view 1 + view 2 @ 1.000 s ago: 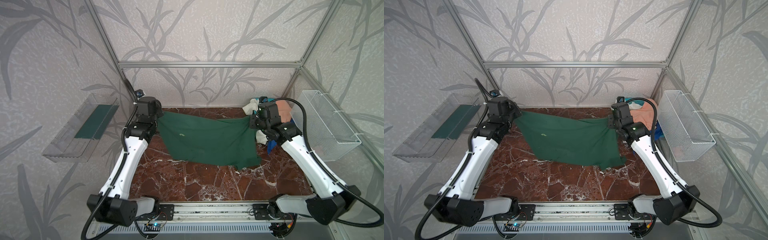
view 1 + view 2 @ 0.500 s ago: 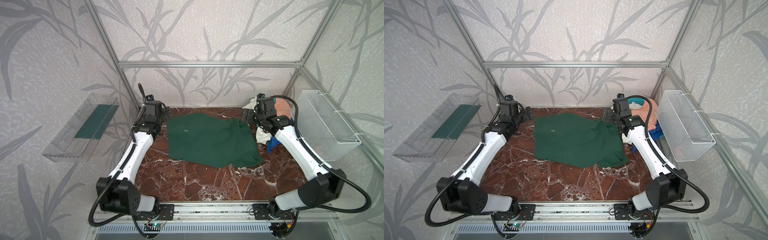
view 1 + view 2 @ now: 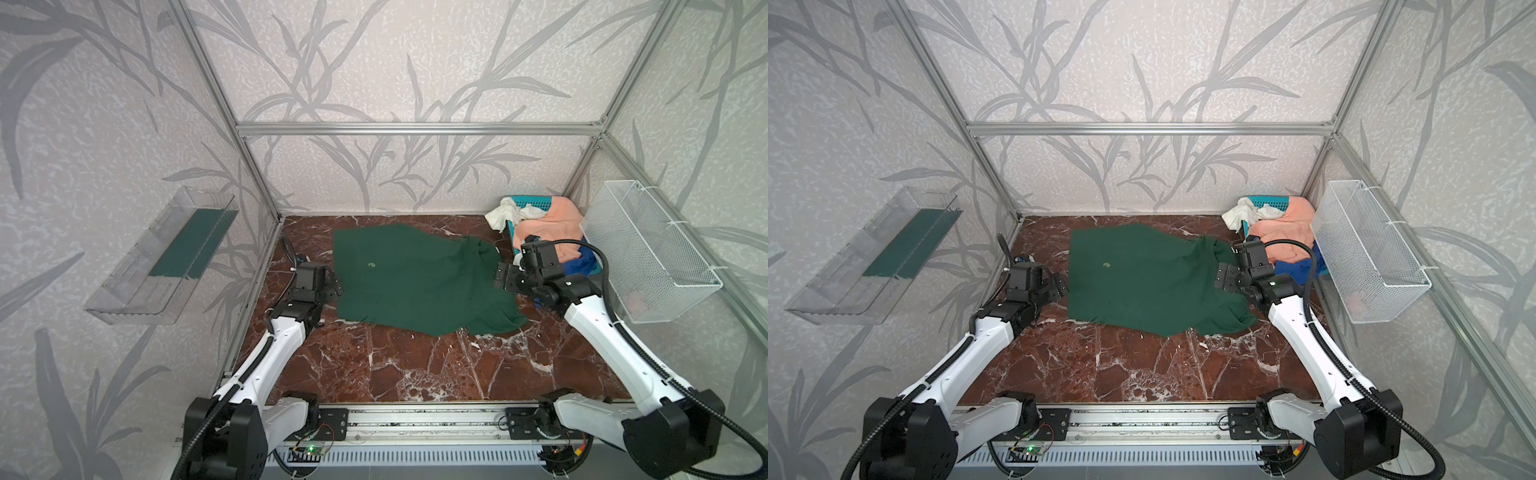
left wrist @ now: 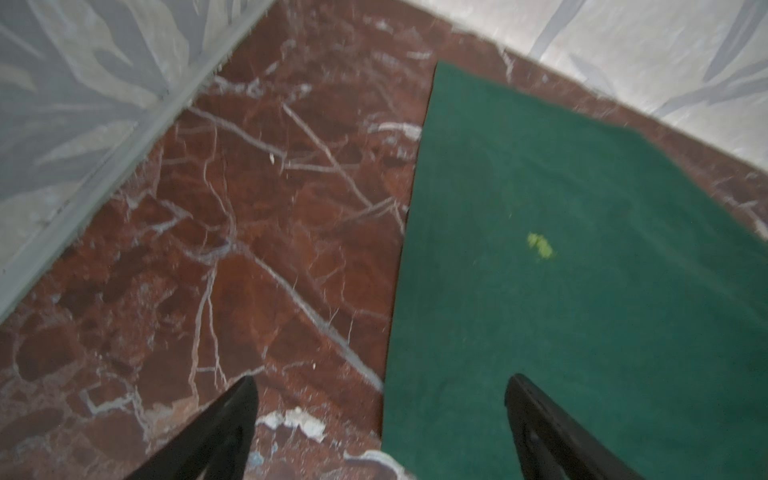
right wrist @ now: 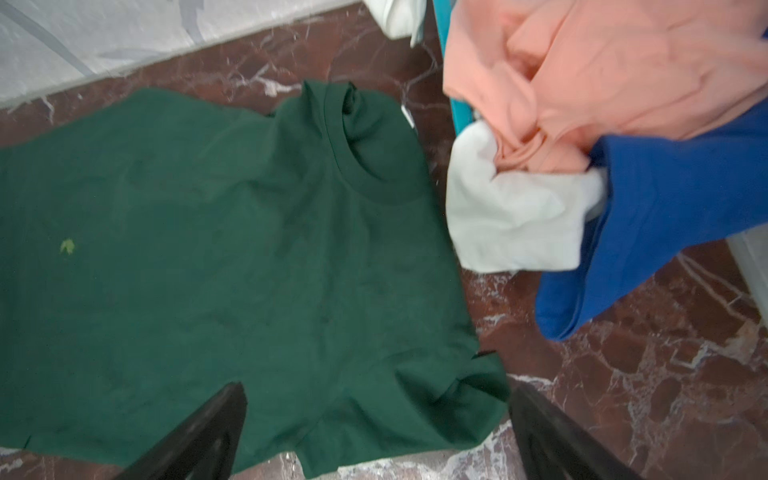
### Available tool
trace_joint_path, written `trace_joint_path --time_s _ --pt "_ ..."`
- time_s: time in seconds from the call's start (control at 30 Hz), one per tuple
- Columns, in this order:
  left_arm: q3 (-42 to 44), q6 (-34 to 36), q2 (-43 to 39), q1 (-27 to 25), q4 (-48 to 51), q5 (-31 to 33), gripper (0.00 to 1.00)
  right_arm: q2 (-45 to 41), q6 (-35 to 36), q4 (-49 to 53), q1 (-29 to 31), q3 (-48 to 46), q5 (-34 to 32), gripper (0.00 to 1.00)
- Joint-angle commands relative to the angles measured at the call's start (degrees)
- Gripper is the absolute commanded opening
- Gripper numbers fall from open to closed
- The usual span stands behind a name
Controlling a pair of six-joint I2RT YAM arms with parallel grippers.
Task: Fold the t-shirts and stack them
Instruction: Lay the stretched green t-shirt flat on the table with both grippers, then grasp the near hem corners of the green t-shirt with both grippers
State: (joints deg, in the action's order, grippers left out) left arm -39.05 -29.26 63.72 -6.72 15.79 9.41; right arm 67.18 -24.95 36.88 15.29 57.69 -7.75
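1. Shelf (image 3: pixel 166 257) on left wall, well apart from the work.
2. Wide and empty: left jaws, raised, above hem edge of green shirt (image 3: pixel 415 282) on desk (image 3: pixel 415 374).
3. Shirt flat mid-desk, collar rightward, near sleeve rumpled; spreading step likely in hand, no fold yet.
4. Wide and empty too: right jaws, over collar end.
5. Peach shirt (image 3: pixel 552 220), white shirt (image 3: pixel 505 214), blue shirt (image 3: pixel 586 259) heaped in basket (image 3: pixel 530 203), far right corner.
6. Next, probably: smooth sleeve, pinch two corners, fold over.
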Motion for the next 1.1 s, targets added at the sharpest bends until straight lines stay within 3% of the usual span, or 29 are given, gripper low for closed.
trace_joint_path --time_s 0.0,0.2,0.33,0.43,0.57,0.63,0.7,0.8,0.87,0.93,1.07 --pt "2.27 -4.49 0.78 -0.31 -2.45 -3.86 0.89 -0.55 -1.79 1.17 -0.52 -3.27 4.97 0.99" --pt "1.54 -6.71 9.11 -0.60 -1.63 -9.68 0.85 2.22 0.78 -0.17 -0.52 -7.06 11.21 0.99" --pt "1.64 -8.57 13.14 -2.45 -4.50 -12.21 0.80 3.69 0.30 -1.77 -0.52 -9.46 9.61 0.99" --pt "1.32 -9.23 15.22 -3.72 -5.52 -12.73 0.64 4.57 0.75 -2.49 -0.52 -10.79 7.71 0.99" --pt "-0.69 -9.08 19.35 -3.83 -3.44 -12.75 0.63 6.51 -0.46 -7.01 -0.53 -14.42 6.86 0.98" --pt "-1.18 -8.89 21.39 -3.83 -3.40 -13.25 0.63 8.25 -1.32 -7.82 -0.60 -14.85 6.97 0.92" --pt "-0.99 -9.24 22.84 -3.83 -4.41 -14.07 0.58 10.08 -2.63 -7.01 -0.57 -14.43 6.48 0.90" --pt "-0.24 -10.06 24.22 -3.83 -7.15 -16.00 0.46 13.22 -2.66 -6.55 -0.79 -13.45 7.47 0.90" --pt "-0.24 -10.55 24.93 -3.83 -8.04 -16.94 0.43 15.86 -3.59 -6.05 -0.96 -12.27 8.28 0.88" --pt "-0.57 -10.51 25.33 -3.83 -8.50 -18.05 0.32 18.55 -4.38 -5.80 -1.05 -11.20 8.67 0.83" --pt "-2.69 -7.71 25.11 -3.57 -6.20 -19.18 0.03 22.88 -3.84 -6.74 -1.05 -9.94 10.07 0.59"
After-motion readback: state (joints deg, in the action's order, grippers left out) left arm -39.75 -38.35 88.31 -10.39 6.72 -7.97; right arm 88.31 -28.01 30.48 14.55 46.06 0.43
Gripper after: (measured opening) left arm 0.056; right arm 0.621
